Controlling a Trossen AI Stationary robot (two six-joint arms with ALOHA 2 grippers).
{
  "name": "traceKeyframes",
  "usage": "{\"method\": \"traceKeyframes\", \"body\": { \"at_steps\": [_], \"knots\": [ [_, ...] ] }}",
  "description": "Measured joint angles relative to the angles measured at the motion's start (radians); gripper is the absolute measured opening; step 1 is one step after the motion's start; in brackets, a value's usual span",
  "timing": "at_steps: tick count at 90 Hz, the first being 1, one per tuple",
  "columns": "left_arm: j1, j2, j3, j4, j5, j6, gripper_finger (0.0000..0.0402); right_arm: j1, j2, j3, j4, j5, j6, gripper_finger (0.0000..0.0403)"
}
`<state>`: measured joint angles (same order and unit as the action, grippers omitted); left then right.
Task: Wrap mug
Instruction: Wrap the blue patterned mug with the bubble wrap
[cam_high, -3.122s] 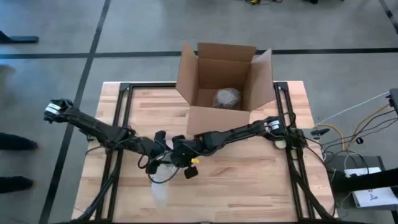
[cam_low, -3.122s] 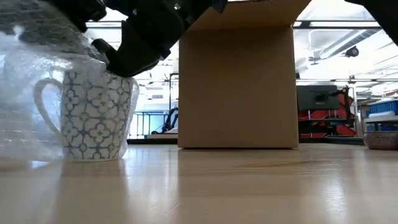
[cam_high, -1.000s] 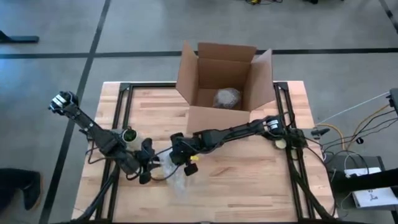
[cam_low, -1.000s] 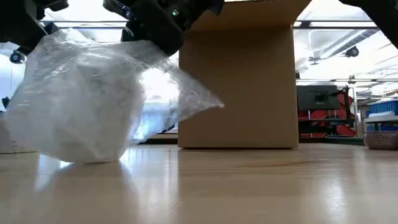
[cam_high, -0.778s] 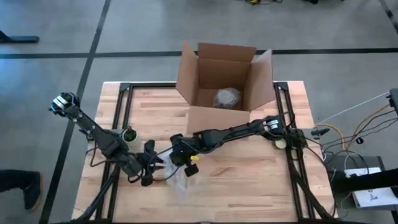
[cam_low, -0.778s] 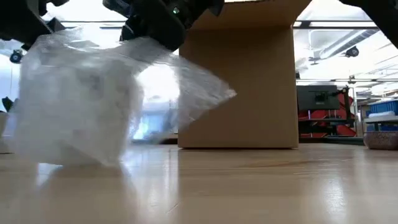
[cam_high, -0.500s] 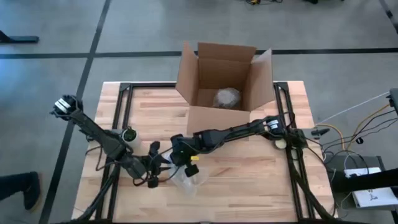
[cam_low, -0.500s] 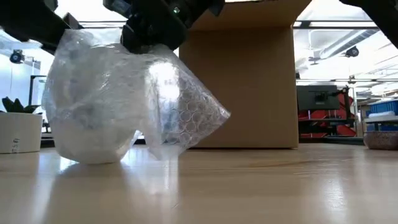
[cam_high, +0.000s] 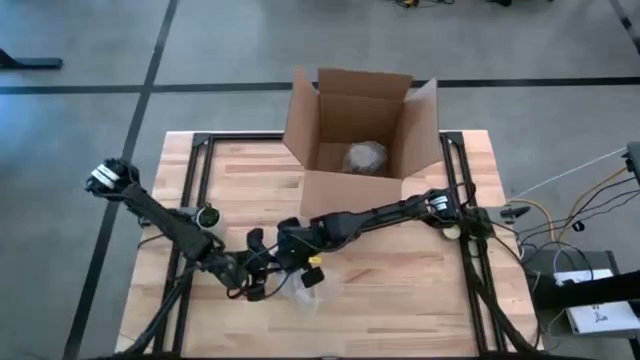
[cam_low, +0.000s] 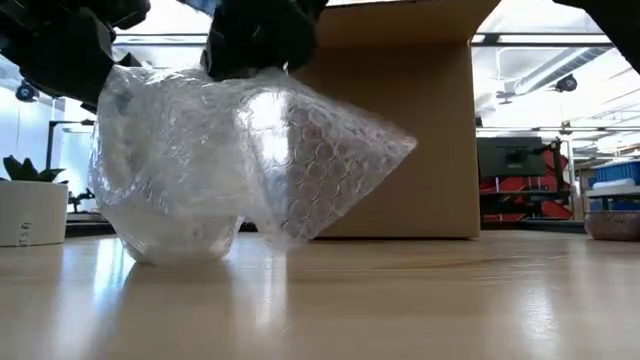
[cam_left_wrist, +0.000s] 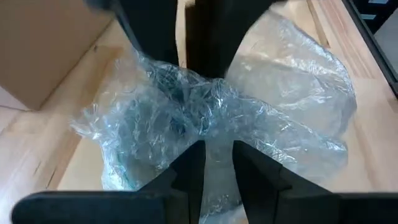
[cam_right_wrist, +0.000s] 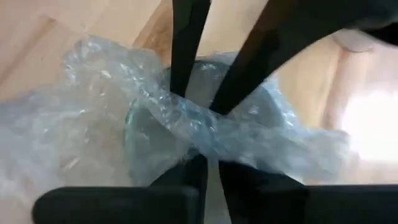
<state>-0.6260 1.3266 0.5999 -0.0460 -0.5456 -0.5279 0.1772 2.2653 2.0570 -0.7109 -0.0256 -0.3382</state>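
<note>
The mug (cam_left_wrist: 176, 106) stands on the table, swathed in clear bubble wrap (cam_low: 230, 160). A loose flap (cam_low: 350, 160) of wrap sticks out sideways toward the box. My left gripper (cam_high: 256, 283) and my right gripper (cam_high: 291, 249) meet over the bundle (cam_high: 300, 292) near the table's front middle, both shut on the wrap. In the low view the bundle's bottom (cam_low: 180, 250) rests on the tabletop. My left gripper pinches gathered bubble wrap (cam_left_wrist: 217, 148) between its two fingers above the mug, coming slantwise from the table's left. The film is bunched in several layers there. The bundle sits below on the table. My right gripper pinches a twisted band of bubble wrap (cam_right_wrist: 208, 146) between its two fingers over the mug's top, coming from the table's right and far side. The wrap is drawn into a rope across the mug's mouth (cam_right_wrist: 155, 124).
An open cardboard box (cam_high: 362, 130) stands at the table's far middle with a wrapped bundle (cam_high: 365, 158) inside. A small white pot (cam_low: 30, 212) stands at the left. Bare wood (cam_high: 400, 290) lies to the right of the bundle.
My left gripper has gone toward the table's right and near edge, carrying wrap over the mug. The bundle has slid a little to the right along the table, and its loose flap has spread out toward the box. My right gripper has stayed about where it was.
</note>
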Motion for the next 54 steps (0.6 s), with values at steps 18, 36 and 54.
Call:
{"method": "traceKeyframes", "body": {
  "at_steps": [18, 36, 54],
  "knots": [
    [0.002, -0.004, 0.024, -0.033, 0.005, -0.005, 0.0073, 0.000, 0.000, 0.119, -0.144, 0.000, -0.008, 0.0076],
    [0.002, -0.003, 0.057, -0.084, 0.009, -0.007, 0.0073, -0.001, -0.001, 0.253, -0.261, 0.001, 0.003, 0.0088],
    [0.002, -0.002, 0.081, -0.132, 0.013, -0.008, 0.0073, -0.002, 0.014, 0.254, -0.222, -0.001, 0.021, 0.0063]
  ]
}}
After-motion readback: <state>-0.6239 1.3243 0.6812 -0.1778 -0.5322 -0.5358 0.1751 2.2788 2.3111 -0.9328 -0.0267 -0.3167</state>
